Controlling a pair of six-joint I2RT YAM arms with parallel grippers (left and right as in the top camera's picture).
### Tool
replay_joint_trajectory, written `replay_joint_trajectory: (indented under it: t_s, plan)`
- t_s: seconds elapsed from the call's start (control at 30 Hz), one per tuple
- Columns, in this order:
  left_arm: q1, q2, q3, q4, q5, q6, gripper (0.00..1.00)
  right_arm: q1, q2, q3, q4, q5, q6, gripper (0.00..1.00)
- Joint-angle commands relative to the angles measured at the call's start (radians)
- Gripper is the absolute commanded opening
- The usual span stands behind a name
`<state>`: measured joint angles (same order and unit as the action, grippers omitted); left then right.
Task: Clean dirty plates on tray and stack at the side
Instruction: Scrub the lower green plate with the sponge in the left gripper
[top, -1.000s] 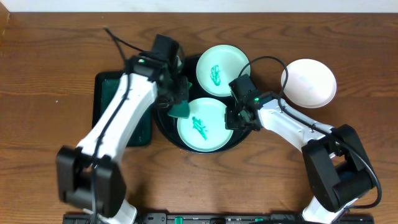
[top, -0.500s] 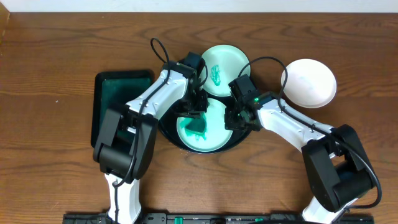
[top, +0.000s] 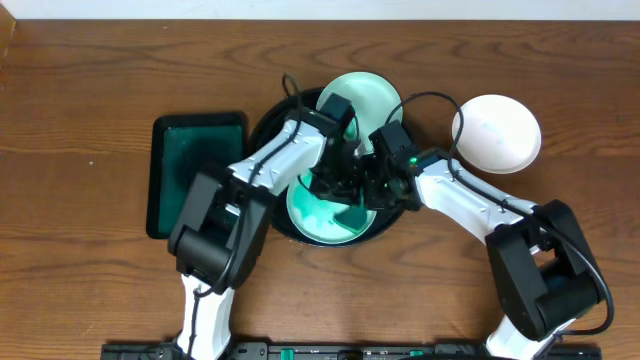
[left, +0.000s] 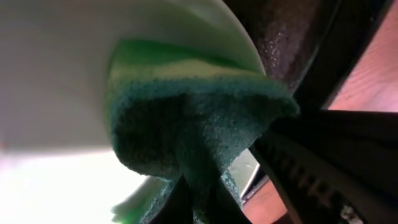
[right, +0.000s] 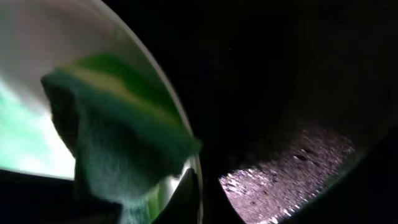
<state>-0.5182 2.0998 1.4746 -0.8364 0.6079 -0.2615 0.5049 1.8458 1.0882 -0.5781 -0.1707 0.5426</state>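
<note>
The brown wood-grain bench (top: 90, 80) carries everything. In its middle lies the large round glossy black tray (top: 270, 130), and both arms reach onto it from the near side. To the left of it, just beside, lies a rectangular dark green tray (top: 195, 170); nothing stands in it that I can see.

To the right, apart from the black tray, a small round white plate (top: 497, 133) sits on the bare wood. It looks clean, so I judge it is the beginning of the stack at the side. Two small pale turquoise plates are on the black tray. The back turquoise plate (top: 370, 90) is partly hidden by the left arm, so I cannot tell how dirty it is. The front turquoise plate (top: 320, 215) shows a spread teal-green smear, and I believe it is the plate being wiped now.

A green sponge with a rough dark side (left: 186, 118) is pressed with that rough side up onto this plate, near its right rim. The left fingers (top: 332, 178) are closed tight on the sponge from above. The right fingers (top: 372, 190) are closed narrow at the right edge of the same plate, probably to keep it from sliding; whether they really pinch the rim I cannot tell.
</note>
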Motion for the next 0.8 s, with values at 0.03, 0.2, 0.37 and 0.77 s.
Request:
replay_joint_trajectory:
  t_s: [0.03,0.2,0.37,0.77]
  plan:
    - [0.005,0.023,-0.006,-0.024,-0.054,-0.031,0.07,0.011,0.013,-0.002,0.006,-0.022,0.003,0.01]
    - [0.059,0.023,-0.006,-0.101,-0.367,-0.116,0.07,0.011,0.013,-0.002,0.006,-0.022,0.003,0.01]
    - [0.106,0.023,-0.006,-0.163,-0.631,-0.152,0.07,0.011,0.013,-0.002,0.006,-0.022,0.003,0.01]
    - [0.113,0.023,-0.006,-0.201,-0.917,-0.266,0.07,0.011,0.013,-0.002,0.005,-0.022,0.003,0.01]
